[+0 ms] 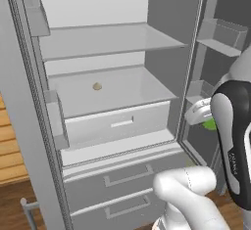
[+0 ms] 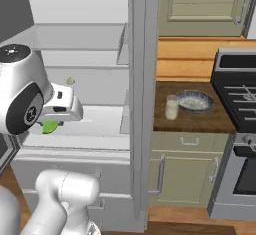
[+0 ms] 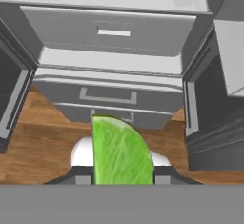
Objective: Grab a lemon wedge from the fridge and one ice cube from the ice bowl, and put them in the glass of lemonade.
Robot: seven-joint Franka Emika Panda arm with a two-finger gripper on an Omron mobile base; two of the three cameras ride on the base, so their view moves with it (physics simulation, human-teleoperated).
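1. Gripper (image 3: 123, 180): in the hand view the two dark fingertips stand partly closed at the bottom edge, one on each side of the lemon wedge (image 3: 121, 154), and clamp it between them. The wedge rises upright from the jaws, curved edge toward the right of that view.
2. In the left base view the wedge (image 1: 210, 124) shows as a small green patch under the white hand, just in front of the open fridge (image 1: 112, 102) and beside its right-hand door. In the right base view the same green patch (image 2: 49, 126) hangs below the gripper (image 2: 52, 121), clear of the shelves (not resting on any surface).
3. Fridge front: both doors stand open. Two lower drawers (image 1: 120, 187) with protruding bar handles are shut, above a wooden floor (image 3: 43, 147).
4. Fridge interior: a pale grey crisper drawer (image 1: 117, 124) sits under a shelf (image 1: 112, 94). A small round tan item (image 1: 97, 86) lies on that shelf, toward the back; its identity cannot be told. A further shelf lies above it.
5. Counter (image 2: 195, 119) to the right of the fridge, well apart from the gripper: the glass of lemonade (image 2: 172, 108) stands upright, just beside the ice bowl (image 2: 194, 100), which sits to its right. Whether they touch cannot be told.
6. Beyond the bowl stands a black stove (image 2: 240, 94); beige cabinets (image 2: 202, 1) hang above.
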